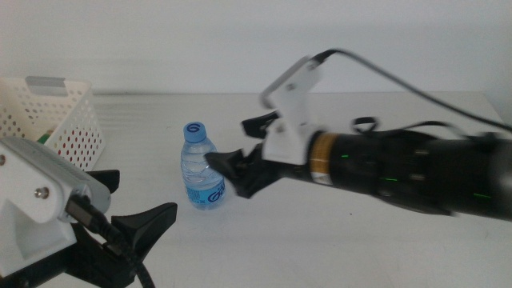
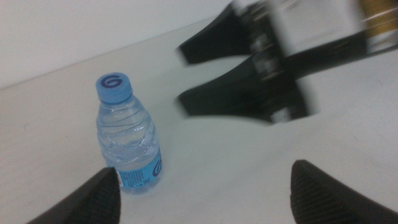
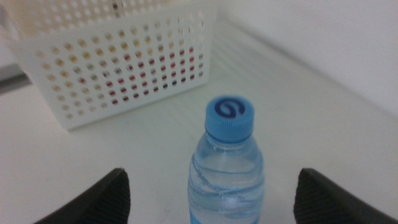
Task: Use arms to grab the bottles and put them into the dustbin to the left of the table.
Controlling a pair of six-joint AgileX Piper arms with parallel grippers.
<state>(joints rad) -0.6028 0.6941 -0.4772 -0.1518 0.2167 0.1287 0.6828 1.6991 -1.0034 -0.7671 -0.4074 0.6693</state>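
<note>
One clear water bottle [image 1: 202, 168] with a blue cap and blue label stands upright on the white table [image 1: 336, 248]. My right gripper [image 1: 227, 144] comes in from the right and is open. Its jaws sit just to the right of the bottle at about cap height. In the right wrist view the bottle [image 3: 227, 168] stands centred ahead of the open right gripper [image 3: 211, 179]. My left gripper [image 1: 138, 198] is open low at the front left, short of the bottle [image 2: 127, 140]. The white perforated dustbin [image 1: 56, 120] stands at the far left.
Red and yellow shapes show through the holes of the dustbin [image 3: 118, 56]. The right gripper [image 2: 249, 74] appears blurred in the left wrist view, beyond the bottle. A black cable [image 1: 416, 88] arcs over the right arm. The table's far edge meets a white wall.
</note>
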